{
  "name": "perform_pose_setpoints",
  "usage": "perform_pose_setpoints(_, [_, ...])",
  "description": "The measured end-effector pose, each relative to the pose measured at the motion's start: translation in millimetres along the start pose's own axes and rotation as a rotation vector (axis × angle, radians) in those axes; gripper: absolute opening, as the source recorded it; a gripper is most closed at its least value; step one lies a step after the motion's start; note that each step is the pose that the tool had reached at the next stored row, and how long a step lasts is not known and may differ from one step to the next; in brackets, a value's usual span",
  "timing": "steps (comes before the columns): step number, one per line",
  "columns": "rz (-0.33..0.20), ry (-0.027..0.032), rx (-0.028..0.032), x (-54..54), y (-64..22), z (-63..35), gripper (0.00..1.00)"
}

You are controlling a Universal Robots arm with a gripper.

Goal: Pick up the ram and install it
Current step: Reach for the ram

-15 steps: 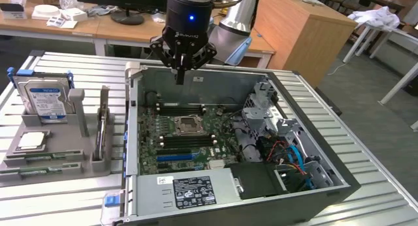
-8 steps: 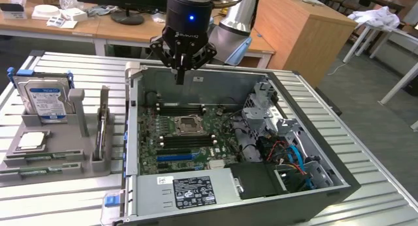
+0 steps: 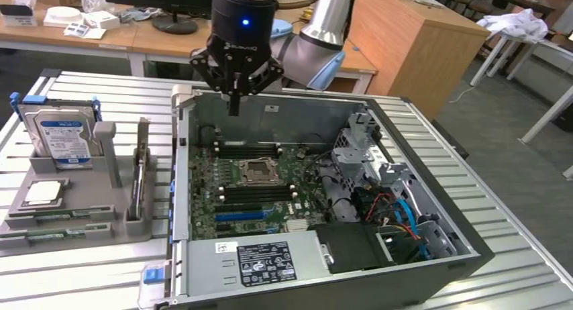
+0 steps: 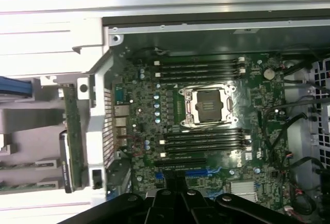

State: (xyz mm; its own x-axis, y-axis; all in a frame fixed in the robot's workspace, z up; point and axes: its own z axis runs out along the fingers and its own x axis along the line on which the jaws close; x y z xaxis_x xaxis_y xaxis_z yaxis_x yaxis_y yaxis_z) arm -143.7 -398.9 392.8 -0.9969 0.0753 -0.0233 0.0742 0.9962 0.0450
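The fingers are pinched together, holding nothing, and hang over the rear wall of the open computer case, above its motherboard. The ram seems to stand on edge in the grey holder on the tabletop, well apart from the fingers, toward the exterior view's left.

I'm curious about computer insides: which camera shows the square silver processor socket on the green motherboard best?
The wrist view: it looks straight down on the square silver processor socket, showing its metal frame and dark centre. The exterior view shows the socket at a slant, inside the open grey computer case.
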Motion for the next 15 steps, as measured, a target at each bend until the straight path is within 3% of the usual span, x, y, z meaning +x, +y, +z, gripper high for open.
perform_pose_setpoints(15, [0.000, 0.0000, -0.0001, 62.2, -4.8, 1.9, 0.11])
